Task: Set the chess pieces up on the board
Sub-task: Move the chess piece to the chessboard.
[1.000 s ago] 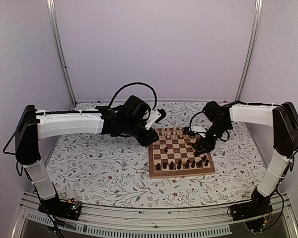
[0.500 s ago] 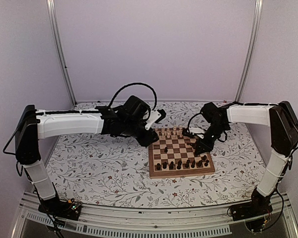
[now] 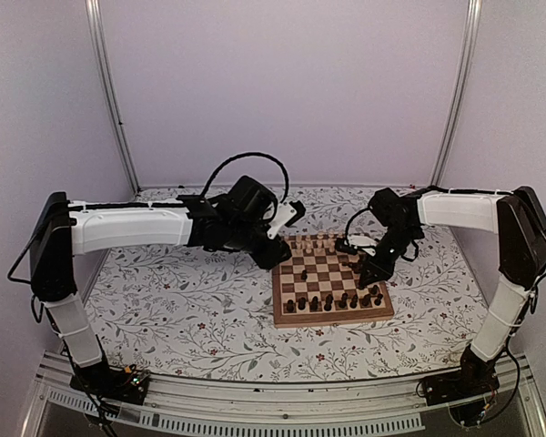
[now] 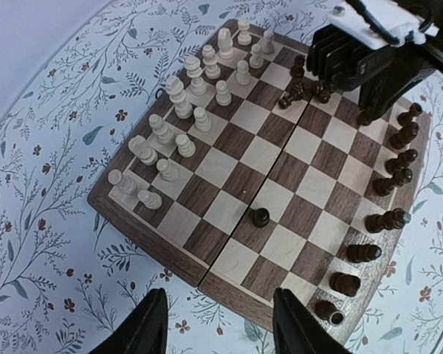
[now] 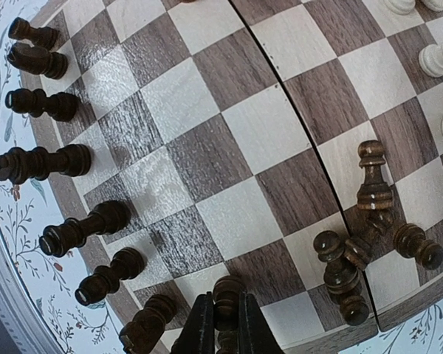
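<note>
The board lies right of centre on the floral cloth. Pale chess pieces stand in two rows at its far side, dark ones along its near side. My right gripper is shut on an upright dark piece over the board's right part, beside the dark row. Several dark pieces lie in a heap close by. My left gripper is open and empty above the board's left edge. One dark pawn stands alone mid-board.
The floral table cloth covers the table around the board. Pale walls and two metal posts close in the back and sides. The right arm reaches over the board's far corner in the left wrist view.
My right gripper has hardly moved over the board with the dark piece in it. The left arm has hardly moved.
</note>
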